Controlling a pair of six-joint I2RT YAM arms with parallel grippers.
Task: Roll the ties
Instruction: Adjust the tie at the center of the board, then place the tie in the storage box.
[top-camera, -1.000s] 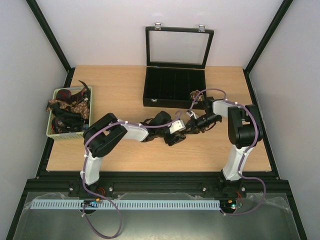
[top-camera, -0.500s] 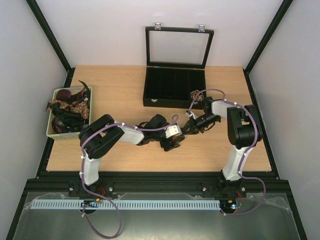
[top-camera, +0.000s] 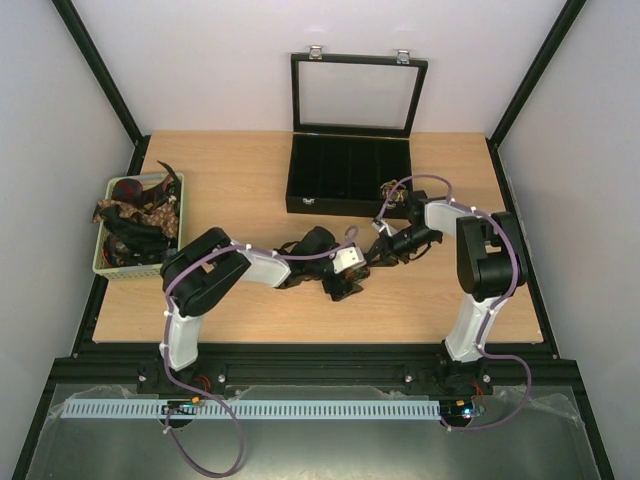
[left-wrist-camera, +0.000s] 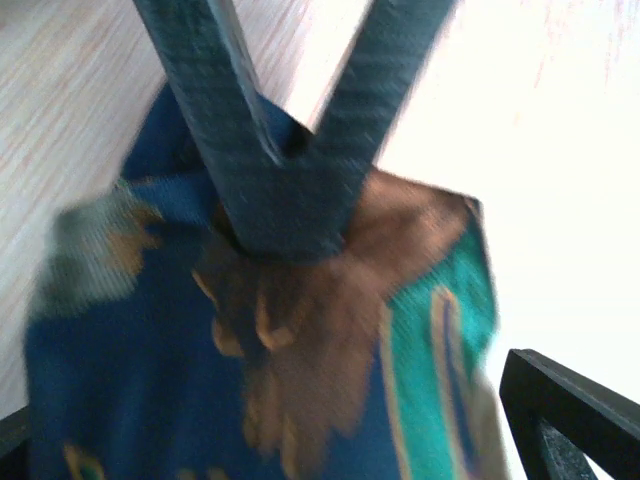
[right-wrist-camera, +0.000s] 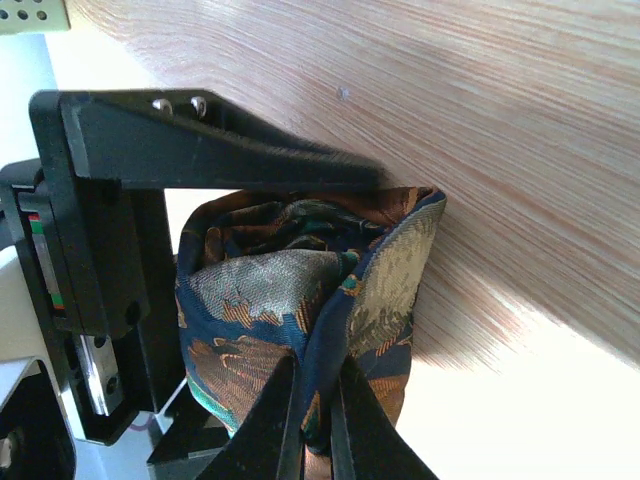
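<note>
Pale wood table (top-camera: 240, 190), white walls (top-camera: 200, 60); 1 tie (right-wrist-camera: 260, 290) bunched mid-table.

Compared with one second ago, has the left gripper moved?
Yes. The left gripper pulled back slightly, down and leftward in the top view, farther from the black box.

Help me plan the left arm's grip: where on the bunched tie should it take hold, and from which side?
Probably grip the tie's two outer flanks, coming from the side opposite the right gripper. The fabric is bunched into a fat bundle, the shut right gripper pinches its middle fold, and the open left gripper straddles it.
</note>
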